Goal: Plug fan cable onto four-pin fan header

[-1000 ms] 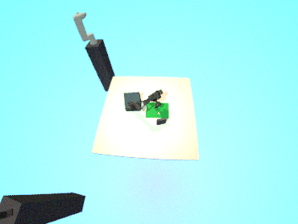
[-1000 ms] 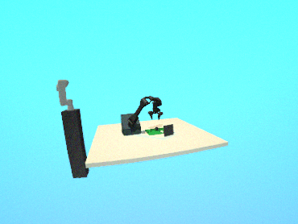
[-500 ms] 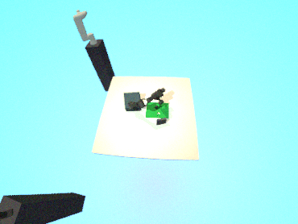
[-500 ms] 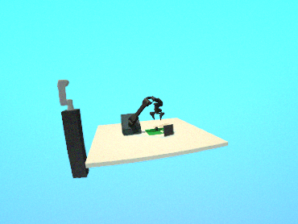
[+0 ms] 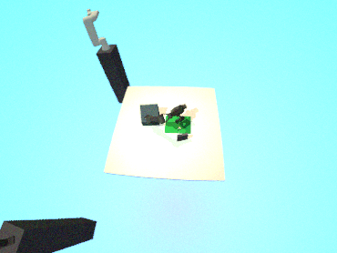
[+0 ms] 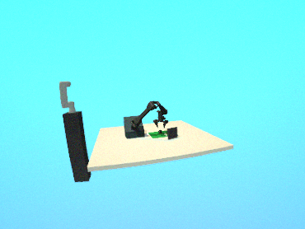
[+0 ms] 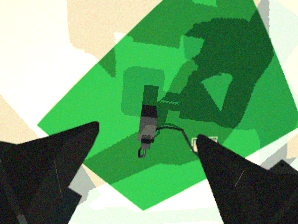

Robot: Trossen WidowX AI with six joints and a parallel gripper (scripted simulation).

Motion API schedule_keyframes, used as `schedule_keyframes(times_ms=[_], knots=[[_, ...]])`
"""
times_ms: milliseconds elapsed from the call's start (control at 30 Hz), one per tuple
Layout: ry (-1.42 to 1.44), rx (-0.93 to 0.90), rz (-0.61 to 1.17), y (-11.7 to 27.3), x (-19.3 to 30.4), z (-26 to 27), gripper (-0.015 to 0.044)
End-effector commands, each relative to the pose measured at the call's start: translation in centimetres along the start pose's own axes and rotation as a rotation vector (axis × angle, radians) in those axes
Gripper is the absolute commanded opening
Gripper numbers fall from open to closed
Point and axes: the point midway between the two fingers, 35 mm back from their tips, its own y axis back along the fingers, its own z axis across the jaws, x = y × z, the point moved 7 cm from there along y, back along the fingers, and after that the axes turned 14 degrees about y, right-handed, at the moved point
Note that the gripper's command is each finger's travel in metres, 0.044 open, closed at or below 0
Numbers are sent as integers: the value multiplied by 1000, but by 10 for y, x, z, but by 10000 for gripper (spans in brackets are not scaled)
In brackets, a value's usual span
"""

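Nearest me is the front edge of the pale table (image 5: pixel 150 159) (image 6: pixel 165 152) (image 7: pixel 30 65), with plenty of room between it and the work. Next comes the small dark upright block I take for the fan (image 5: pixel 182 137) (image 6: pixel 172 133), close by the near side of the green board (image 5: pixel 170 130) (image 6: pixel 153 135) (image 7: pixel 145 195); I'd watch that on any sideways swing. The dark plug (image 6: pixel 160 132) (image 7: pixel 148 125) is over the board, its thin cable (image 7: pixel 175 128) curling toward the pale header, and it isn't seated there. Above it hangs the gripper (image 5: pixel 182 122) (image 6: pixel 161 124) (image 7: pixel 148 132), fingers wide apart with nothing clamped, one on either side of the plug as its own camera sees it. So this looks like lining up for the grasp: the next move wants a straight descent, then a close on the plug's body without snagging the cable. One fingertip overlaps the header in that view, so its landing spot needs care. Farther back, the arm (image 5: pixel 177 111) (image 6: pixel 144 117) reaches over from its dark base box (image 5: pixel 148 111) (image 6: pixel 133 132), beside the board.
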Motion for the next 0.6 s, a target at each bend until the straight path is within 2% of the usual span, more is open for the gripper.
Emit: schedule_keyframes(times_ms=[0,567], knots=[[7,-1,6,-8,1,1,440],[7,0,7,-36,1,0,440]])
